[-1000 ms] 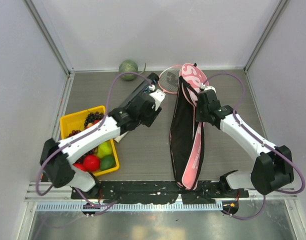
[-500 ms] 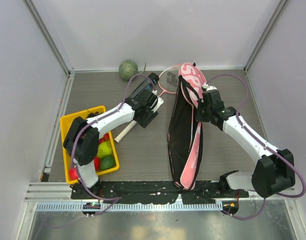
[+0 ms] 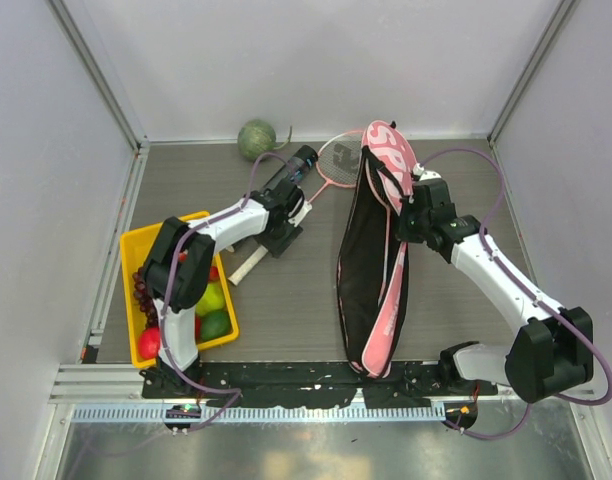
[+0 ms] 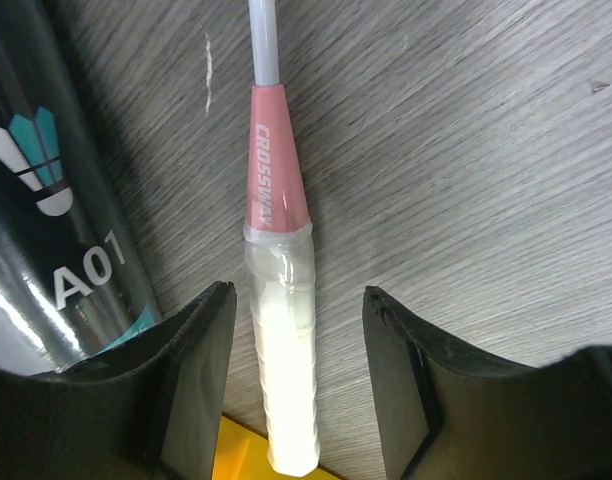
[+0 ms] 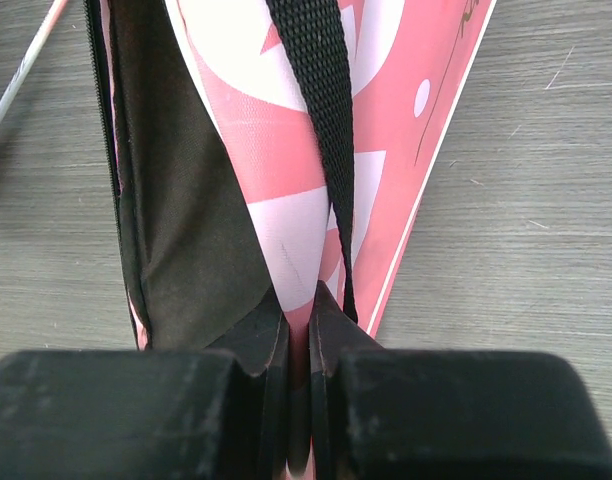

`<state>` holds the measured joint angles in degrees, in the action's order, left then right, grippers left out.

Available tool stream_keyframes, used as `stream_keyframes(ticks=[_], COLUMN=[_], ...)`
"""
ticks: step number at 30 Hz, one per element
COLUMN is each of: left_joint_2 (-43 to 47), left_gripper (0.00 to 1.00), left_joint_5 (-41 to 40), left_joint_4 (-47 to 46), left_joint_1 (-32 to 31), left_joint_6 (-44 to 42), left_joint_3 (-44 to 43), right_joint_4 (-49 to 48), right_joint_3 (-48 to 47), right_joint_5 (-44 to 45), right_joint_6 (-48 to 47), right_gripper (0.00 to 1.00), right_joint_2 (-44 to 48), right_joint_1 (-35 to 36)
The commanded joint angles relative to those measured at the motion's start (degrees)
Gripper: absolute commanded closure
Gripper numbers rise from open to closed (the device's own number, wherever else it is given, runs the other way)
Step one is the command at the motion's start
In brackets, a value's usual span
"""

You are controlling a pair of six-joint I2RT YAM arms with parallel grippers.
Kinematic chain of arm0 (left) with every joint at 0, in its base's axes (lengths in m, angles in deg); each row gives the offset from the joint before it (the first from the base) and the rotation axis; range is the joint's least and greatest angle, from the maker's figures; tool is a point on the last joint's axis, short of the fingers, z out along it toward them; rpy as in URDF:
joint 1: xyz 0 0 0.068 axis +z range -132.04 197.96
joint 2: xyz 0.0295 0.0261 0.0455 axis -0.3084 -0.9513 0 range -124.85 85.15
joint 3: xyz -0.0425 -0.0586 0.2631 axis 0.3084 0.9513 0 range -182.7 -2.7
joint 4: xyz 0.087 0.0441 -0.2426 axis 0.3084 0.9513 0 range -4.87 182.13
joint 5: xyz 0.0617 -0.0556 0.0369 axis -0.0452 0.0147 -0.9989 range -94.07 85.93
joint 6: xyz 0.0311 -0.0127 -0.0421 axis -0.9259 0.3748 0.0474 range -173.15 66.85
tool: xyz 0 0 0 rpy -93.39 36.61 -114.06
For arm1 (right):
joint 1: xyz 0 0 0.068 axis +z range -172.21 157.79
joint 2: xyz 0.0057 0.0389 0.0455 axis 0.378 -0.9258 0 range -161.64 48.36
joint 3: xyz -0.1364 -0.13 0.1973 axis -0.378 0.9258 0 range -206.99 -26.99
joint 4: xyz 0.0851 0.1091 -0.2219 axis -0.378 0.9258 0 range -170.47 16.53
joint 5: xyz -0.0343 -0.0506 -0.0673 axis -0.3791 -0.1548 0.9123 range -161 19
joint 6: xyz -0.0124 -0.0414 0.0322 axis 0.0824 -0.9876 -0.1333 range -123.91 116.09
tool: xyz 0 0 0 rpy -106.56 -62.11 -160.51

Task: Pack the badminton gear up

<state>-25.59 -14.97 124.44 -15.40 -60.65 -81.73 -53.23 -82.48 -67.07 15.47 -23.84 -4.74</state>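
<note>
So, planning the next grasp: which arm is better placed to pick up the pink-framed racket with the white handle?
Left, probably: the left gripper is open astride that racket's white handle; the right gripper is shut on the large pink racket bag.

A grey wood-grain tabletop (image 3: 286,290) fills the middle of the top view, its grain running across. Pale lilac-grey walls (image 3: 316,60) close it in at the back and on both sides, joined by slim aluminium posts (image 3: 96,70). A slotted metal rail (image 3: 96,380) edges the near side, with a dull steel sheet (image 3: 316,450) below. Light is soft and even.
</note>
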Motion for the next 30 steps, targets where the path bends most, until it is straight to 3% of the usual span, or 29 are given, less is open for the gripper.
stream_keyframes(ticks=[1, 3, 9, 13, 14, 30], left_joint_2=[-1.50, -2.37, 0.95, 6.14, 7.19, 22.40], left_gripper=[0.44, 0.47, 0.71, 0.97, 1.00, 1.00], left_joint_5=[2.54, 4.21, 9.40, 10.54, 10.63, 9.14], left_joint_4=[3.05, 5.50, 6.40, 3.59, 3.49, -0.81], left_joint_1=[0.41, 0.41, -0.03, -1.43, -1.96, -5.39], left_joint_6=[1.35, 1.88, 6.79, 10.40, 11.19, 26.04], left_joint_3=[-2.54, -3.32, -0.97, 2.99, 3.52, 11.78], right_joint_4=[-5.18, -5.36, -5.36, -5.27, -4.84, -3.78], right_joint_3=[-0.68, -0.59, 0.02, -0.06, -0.32, -0.68], right_joint_5=[-0.50, -0.85, 1.08, 5.03, 5.04, 9.26], right_joint_6=[-0.04, 0.05, 1.18, 3.03, 3.04, 5.32], right_gripper=[0.95, 0.95, 0.95, 0.95, 0.95, 0.95], right_joint_2=[3.47, 3.47, 3.83, 1.90, 0.76, -3.64], right_joint_1=[-0.69, -1.04, -1.21, -1.39, -1.56, -2.01])
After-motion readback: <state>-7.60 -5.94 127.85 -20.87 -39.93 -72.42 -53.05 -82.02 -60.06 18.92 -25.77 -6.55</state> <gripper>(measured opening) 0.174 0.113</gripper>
